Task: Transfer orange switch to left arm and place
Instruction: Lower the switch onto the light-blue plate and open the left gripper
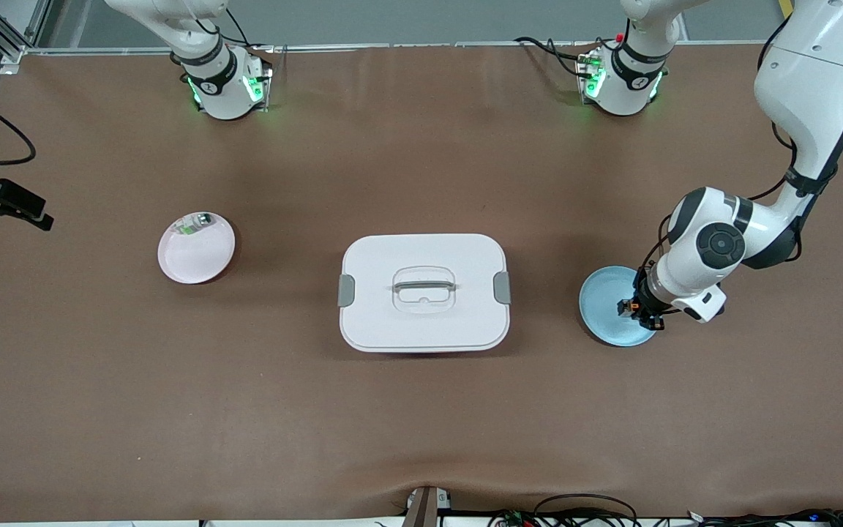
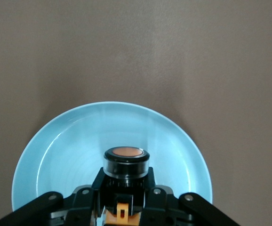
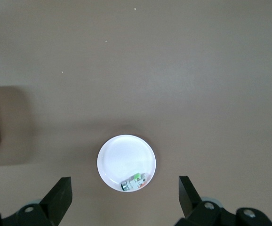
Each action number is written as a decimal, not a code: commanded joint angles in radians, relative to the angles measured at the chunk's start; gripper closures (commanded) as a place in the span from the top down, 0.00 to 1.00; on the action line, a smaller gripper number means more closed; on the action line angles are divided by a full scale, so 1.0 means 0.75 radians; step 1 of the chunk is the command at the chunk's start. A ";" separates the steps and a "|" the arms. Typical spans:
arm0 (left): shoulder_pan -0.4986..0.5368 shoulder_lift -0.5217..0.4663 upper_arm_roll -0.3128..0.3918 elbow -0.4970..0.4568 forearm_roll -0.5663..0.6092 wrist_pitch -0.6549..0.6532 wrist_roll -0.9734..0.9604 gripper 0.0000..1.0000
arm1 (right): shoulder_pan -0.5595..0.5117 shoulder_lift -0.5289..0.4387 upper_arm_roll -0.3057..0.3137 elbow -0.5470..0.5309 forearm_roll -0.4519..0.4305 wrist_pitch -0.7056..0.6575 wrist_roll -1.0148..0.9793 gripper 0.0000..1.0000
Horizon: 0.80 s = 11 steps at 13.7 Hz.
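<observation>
The box [image 1: 424, 293] lies mid-surface between the two plates. Left claw [image 1: 639, 310], over the blue plate [image 1: 601, 300], is clamped on the orange switch [image 2: 125, 161], cap pointing away from the wrist. Right claw [image 3: 124, 195] hangs spread wide, empty, high over the pink plate [image 3: 122, 157]; the front view shows it too, at the left edge.

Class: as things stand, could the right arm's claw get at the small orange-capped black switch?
Probably not yet: the orange-capped black switch sits clamped in the left claw over the round blue plate.
</observation>
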 commanded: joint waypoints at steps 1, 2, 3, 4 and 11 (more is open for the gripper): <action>-0.002 0.030 -0.010 0.020 0.032 0.008 -0.028 0.00 | -0.036 0.002 0.019 0.084 -0.008 -0.072 -0.008 1.00; -0.002 0.036 -0.010 0.020 0.032 0.010 -0.032 0.00 | -0.036 0.004 0.019 0.109 -0.010 -0.072 -0.006 1.00; -0.002 0.038 -0.010 0.020 0.032 0.012 -0.032 0.00 | -0.034 0.002 0.019 0.127 -0.012 -0.072 -0.006 1.00; -0.004 0.042 -0.010 0.017 0.032 0.012 -0.032 0.00 | -0.030 0.002 0.023 0.150 -0.024 -0.074 -0.008 1.00; -0.029 0.048 -0.008 0.020 0.030 0.012 -0.039 0.49 | 0.001 0.002 0.031 0.156 -0.034 -0.074 -0.002 1.00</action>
